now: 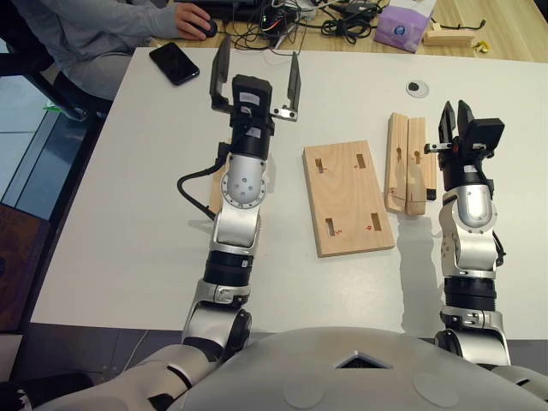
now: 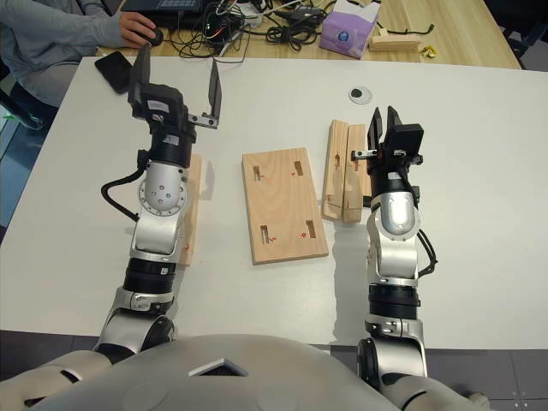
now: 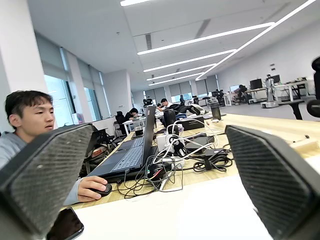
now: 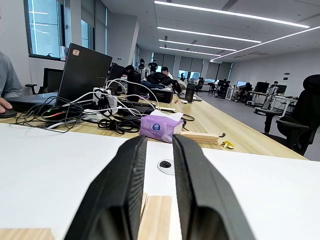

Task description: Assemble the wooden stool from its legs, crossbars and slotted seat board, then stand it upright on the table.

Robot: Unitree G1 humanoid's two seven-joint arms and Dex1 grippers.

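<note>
The slotted seat board [image 1: 347, 197] lies flat in the middle of the white table [image 1: 128, 214], with several rectangular slots facing up. Just right of it lie two long wooden pieces [image 1: 407, 163] side by side. Another wooden piece [image 2: 193, 205] lies partly hidden under my left arm. My left gripper [image 1: 257, 73] is raised above the table left of the board, wide open and empty; its dark fingers [image 3: 45, 175] frame the desk behind. My right gripper [image 1: 455, 116] hovers just right of the two wooden pieces [image 4: 155, 215], fingers [image 4: 120, 190] nearly together with nothing between them.
A black phone [image 1: 174, 62] lies at the back left and a small round cap [image 1: 417, 87] at the back right. Beyond the table's far edge are cables, a purple tissue pack [image 1: 404, 26], a wooden block [image 1: 449, 36] and a seated person's hand on a mouse [image 1: 201, 26].
</note>
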